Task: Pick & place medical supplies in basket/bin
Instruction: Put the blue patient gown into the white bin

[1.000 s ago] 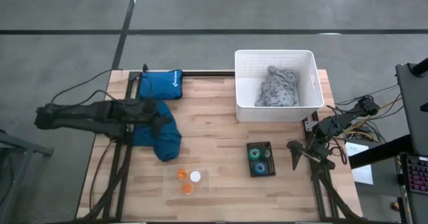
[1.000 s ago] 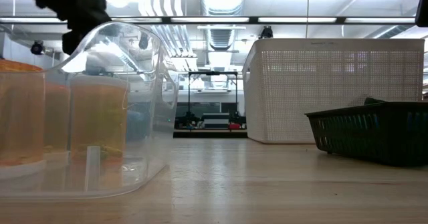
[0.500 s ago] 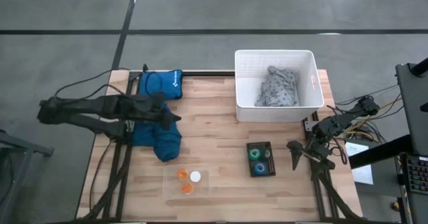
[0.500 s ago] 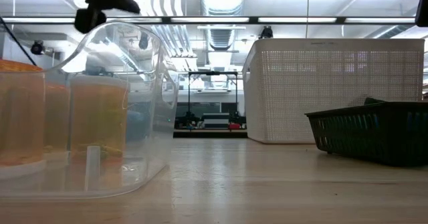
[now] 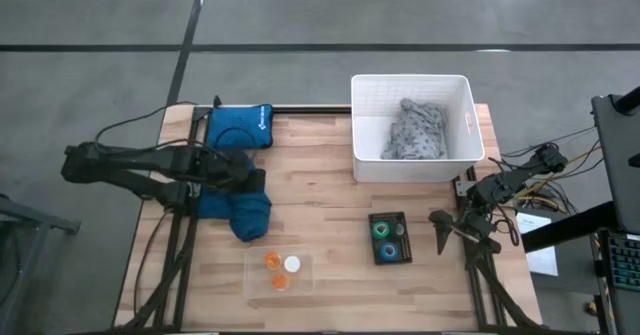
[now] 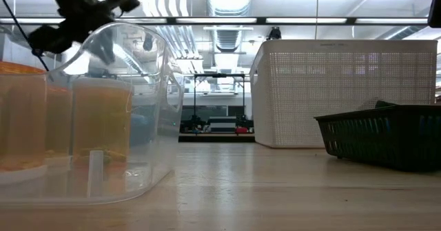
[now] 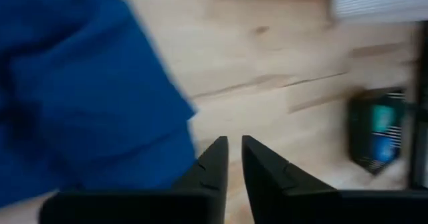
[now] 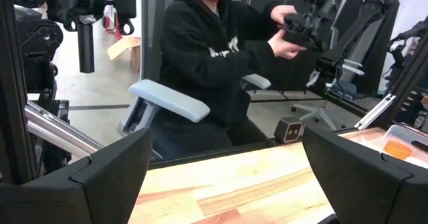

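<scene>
A dark blue cloth lies bunched on the table's left half. My left gripper hovers above the cloth's right edge, its fingers all but shut with only a thin gap and nothing between them. A pale grey patterned cloth lies inside the white tub. Orange and white caps sit in a clear tray. Green and blue tape rolls sit in a small dark tray. My right gripper waits wide open and empty at the table's right edge.
A bright blue zip pouch lies at the far left, just behind the dark blue cloth. Bare wood lies between the cloth and the tub. In the low view the clear tray is close up. A person sits beyond the table.
My left gripper has gone a little toward the table's right edge above the dark blue cloth and has turned about. The cloth lies as it did.
</scene>
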{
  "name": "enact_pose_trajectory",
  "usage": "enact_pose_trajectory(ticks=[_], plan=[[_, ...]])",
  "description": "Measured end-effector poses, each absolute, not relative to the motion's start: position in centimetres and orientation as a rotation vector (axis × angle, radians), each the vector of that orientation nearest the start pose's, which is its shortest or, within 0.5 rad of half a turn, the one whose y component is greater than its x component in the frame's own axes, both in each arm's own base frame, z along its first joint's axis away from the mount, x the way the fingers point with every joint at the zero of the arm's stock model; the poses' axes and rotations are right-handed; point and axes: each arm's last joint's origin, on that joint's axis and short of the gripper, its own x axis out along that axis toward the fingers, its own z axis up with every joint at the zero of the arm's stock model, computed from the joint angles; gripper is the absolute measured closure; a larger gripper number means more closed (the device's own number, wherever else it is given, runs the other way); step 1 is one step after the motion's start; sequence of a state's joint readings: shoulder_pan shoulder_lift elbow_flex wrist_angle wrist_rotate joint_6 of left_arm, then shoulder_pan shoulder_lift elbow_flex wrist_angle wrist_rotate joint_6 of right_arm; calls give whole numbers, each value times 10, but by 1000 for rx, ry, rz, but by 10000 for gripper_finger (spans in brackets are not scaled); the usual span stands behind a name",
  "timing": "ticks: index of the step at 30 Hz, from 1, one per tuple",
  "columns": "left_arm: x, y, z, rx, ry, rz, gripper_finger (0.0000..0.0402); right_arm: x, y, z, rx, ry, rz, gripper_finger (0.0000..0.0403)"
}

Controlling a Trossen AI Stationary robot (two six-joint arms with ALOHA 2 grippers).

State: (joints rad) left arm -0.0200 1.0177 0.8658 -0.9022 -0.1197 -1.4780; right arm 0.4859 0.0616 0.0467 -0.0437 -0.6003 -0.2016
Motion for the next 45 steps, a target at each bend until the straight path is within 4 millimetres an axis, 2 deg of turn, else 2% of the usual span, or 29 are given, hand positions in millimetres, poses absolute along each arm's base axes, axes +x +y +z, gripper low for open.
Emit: enact_pose_trajectory(ticks=[6, 15, 19, 27, 36, 45], plan=[[182, -3, 254, -1335, 921, 912, 276, 75, 58, 171, -178, -48, 1088, 19], [185, -5, 247, -1432, 966, 1001, 122, 75, 58, 171, -178, -48, 1088, 19], [182, -5, 247, -1443, 995, 1017, 81, 75, 58, 171, -178, -48, 1088, 19], [185, -6, 244, -1481, 1002, 1050, 46, 75, 58, 171, -178, -48, 1088, 19], [186, -6, 242, -1527, 993, 1104, 36, 75, 58, 171, -178, -49, 1088, 19], [208, -11, 216, -1541, 1142, 1175, 36, 75, 58, 171, -178, -49, 1088, 19]])
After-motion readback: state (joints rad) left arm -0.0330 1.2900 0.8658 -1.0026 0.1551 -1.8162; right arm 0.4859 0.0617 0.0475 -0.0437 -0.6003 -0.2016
